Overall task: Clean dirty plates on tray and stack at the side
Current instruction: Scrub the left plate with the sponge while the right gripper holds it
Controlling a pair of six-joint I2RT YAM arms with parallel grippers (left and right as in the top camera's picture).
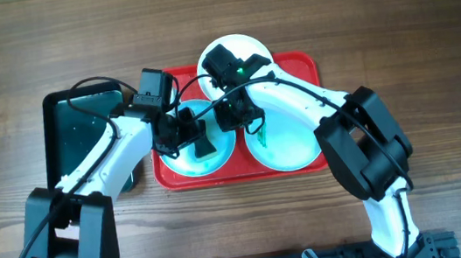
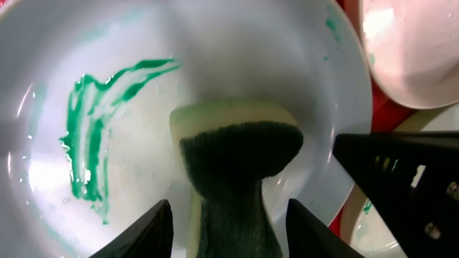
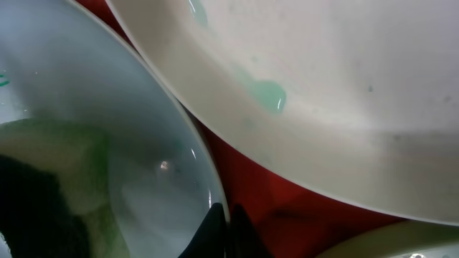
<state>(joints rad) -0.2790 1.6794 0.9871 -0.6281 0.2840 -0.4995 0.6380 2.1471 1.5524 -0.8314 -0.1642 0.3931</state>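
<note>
The red tray (image 1: pixel 304 67) holds three plates: a white one (image 1: pixel 242 46) at the back, a pale turquoise one (image 1: pixel 184 164) front left and another (image 1: pixel 290 146) front right. My left gripper (image 1: pixel 199 140) is closing on a green-and-yellow sponge (image 2: pixel 237 154), which is pressed on the left turquoise plate (image 2: pixel 215 57). Green smears (image 2: pixel 90 136) lie to the sponge's left. My right gripper (image 3: pixel 224 213) is shut on that plate's rim (image 3: pixel 204 154), next to the white plate (image 3: pixel 323 93). It also shows in the overhead view (image 1: pixel 229 116).
A narrower black tray (image 1: pixel 81 134) lies on the wooden table left of the red tray. The right arm's black body (image 2: pixel 405 179) sits close beside the sponge. Red tray floor (image 3: pixel 287 193) shows between the plates.
</note>
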